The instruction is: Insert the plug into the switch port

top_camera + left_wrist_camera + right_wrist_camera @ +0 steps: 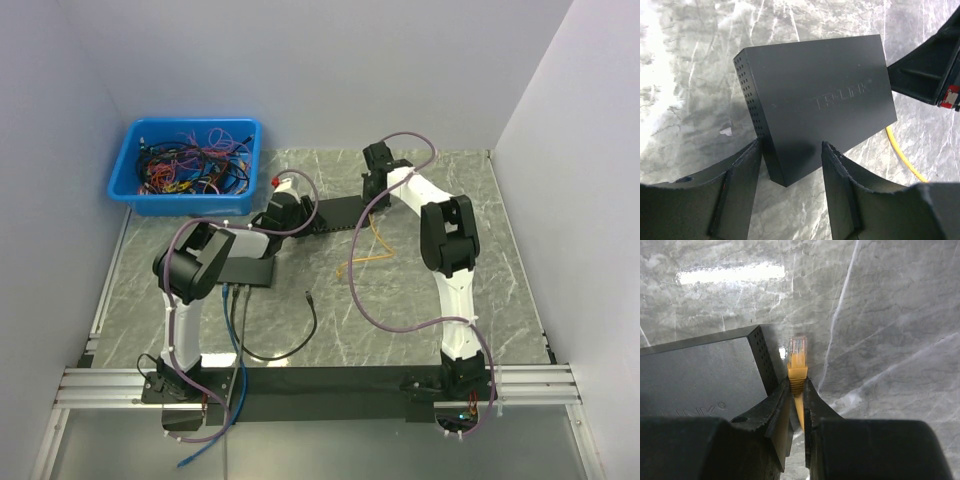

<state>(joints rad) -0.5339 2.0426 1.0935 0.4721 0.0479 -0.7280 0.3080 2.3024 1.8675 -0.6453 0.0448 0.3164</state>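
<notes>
Lining the plug up beside the switch

My right gripper (796, 390) pinches the yellow RJ45 plug (798, 356) just beside the TP-Link switch (820, 100); left gripper (790, 165) straddles its corner, jaws wide. I should brace it, then find the port face.

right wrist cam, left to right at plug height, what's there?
switch → plug pinched in the right gripper → bare marble table

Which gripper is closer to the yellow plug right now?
Right. The right gripper has its fingers shut on the yellow plug, beside the switch. The left gripper straddles the switch's opposite end, away from the plug.
</notes>
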